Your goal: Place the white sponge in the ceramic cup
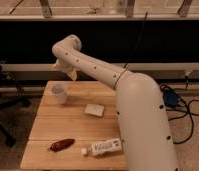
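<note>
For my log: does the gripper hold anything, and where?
Nothing visible; the gripper hangs near the ceramic cup, the white sponge lies on the table.

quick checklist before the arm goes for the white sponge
1. The flat white rectangular sponge lies uncovered on the wooden table: ok.
2. The small pale ceramic cup stands upright, left of the sponge and apart from it: ok.
3. Cup interior free: cannot tell.
4. The gripper is over the sponge: not ok, it hangs high above the table, roughly over the cup.
5. The white labelled tube and red pepper-shaped object lie at the front, away from the sponge: ok.
</note>
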